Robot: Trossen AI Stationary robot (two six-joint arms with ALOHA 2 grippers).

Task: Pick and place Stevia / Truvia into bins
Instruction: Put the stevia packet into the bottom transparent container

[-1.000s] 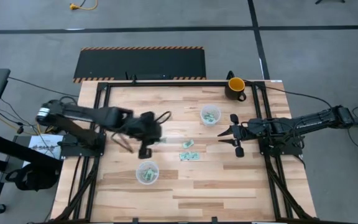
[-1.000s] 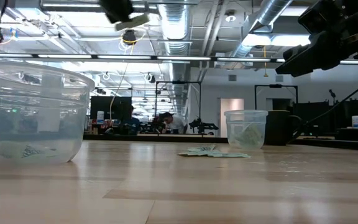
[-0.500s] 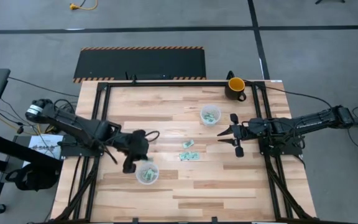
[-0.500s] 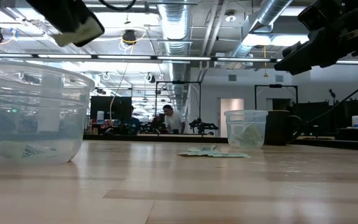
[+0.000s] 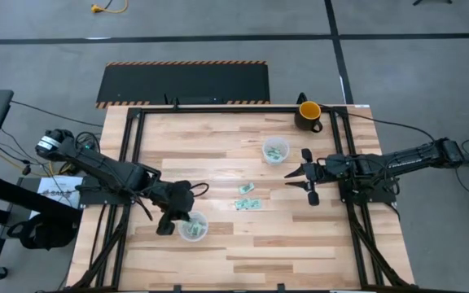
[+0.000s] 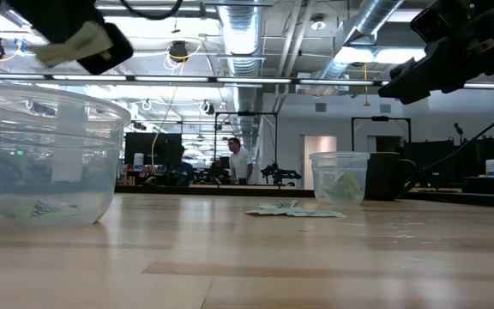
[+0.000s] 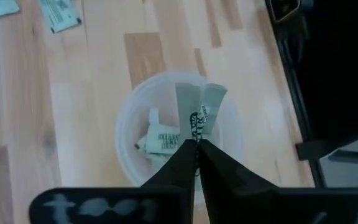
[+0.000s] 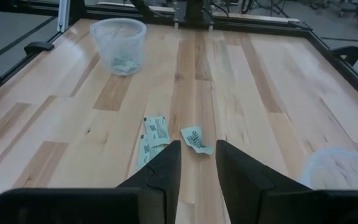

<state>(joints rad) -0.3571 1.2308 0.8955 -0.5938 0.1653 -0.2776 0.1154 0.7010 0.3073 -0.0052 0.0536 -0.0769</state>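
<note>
Over the near clear cup (image 5: 192, 227), my left gripper (image 7: 196, 147) is shut on one light green and white sachet (image 7: 196, 106); the same cup (image 7: 178, 138) holds several more. A second clear cup (image 5: 276, 150) with sachets stands farther back. Three loose sachets (image 8: 156, 128) lie flat on the wood between the cups, also seen from above (image 5: 247, 197). My right gripper (image 8: 197, 157) hovers open at the table's right side (image 5: 309, 176), above and short of the loose sachets. My left gripper pinches the sachet by its near end (image 7: 196, 135) between its fingertips, coming from above and from the table's left. The sachet sticks out beyond the fingertips, folded along its middle, lifted clear over the cup's mouth.
A dark mug with yellow inside (image 5: 309, 114) stands at the far right corner. A black frame (image 5: 137, 122) runs round the table's edges. Bare wood lies toward the near edge (image 5: 283, 252). A person walks in the room behind (image 6: 237, 163).
My left gripper, staying shut on the sachet, has swung from the table's middle toward the near-left and down, ending over the near cup. The right arm has kept still.
</note>
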